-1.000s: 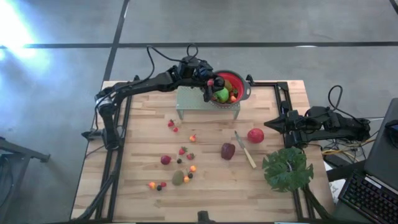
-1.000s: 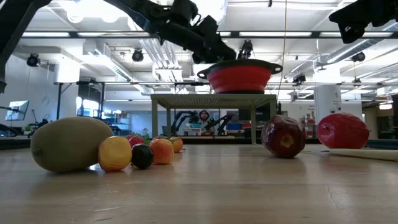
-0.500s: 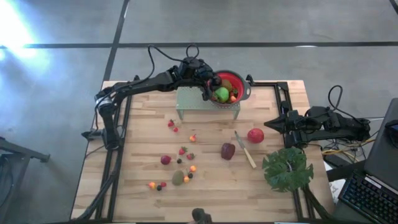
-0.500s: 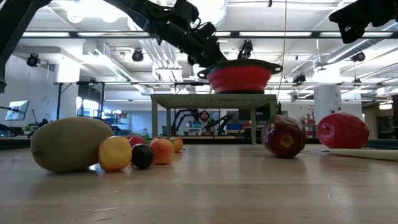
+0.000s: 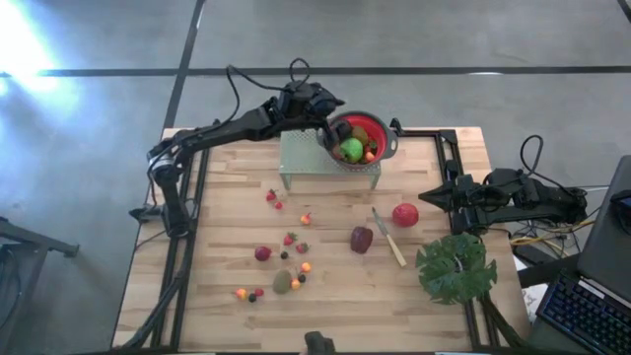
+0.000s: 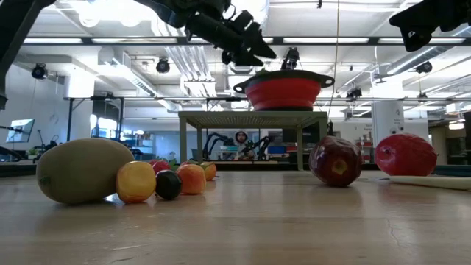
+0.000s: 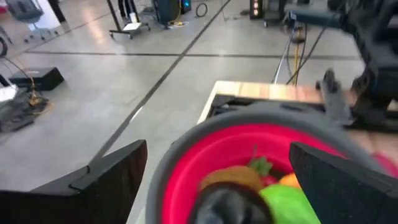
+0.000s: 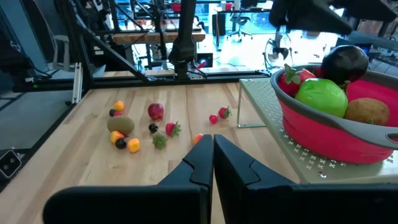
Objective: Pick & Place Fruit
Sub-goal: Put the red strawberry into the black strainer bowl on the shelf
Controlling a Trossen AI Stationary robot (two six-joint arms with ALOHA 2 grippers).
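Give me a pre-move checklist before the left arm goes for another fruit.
1. Left hand open and empty, above the red collapsible bowl: ok.
2. Bowl seated on the pale green perforated stand: ok.
3. Round green apple inside the bowl: ok.
4. Small loose toy fruits left on the wooden table: ok, several.
5. Right hand shut, parked at the table's right edge: ok.

A pale planked wooden table with matt grain carries a perforated pale green metal stand, a smooth red plastic-looking bowl and a glossy green apple.
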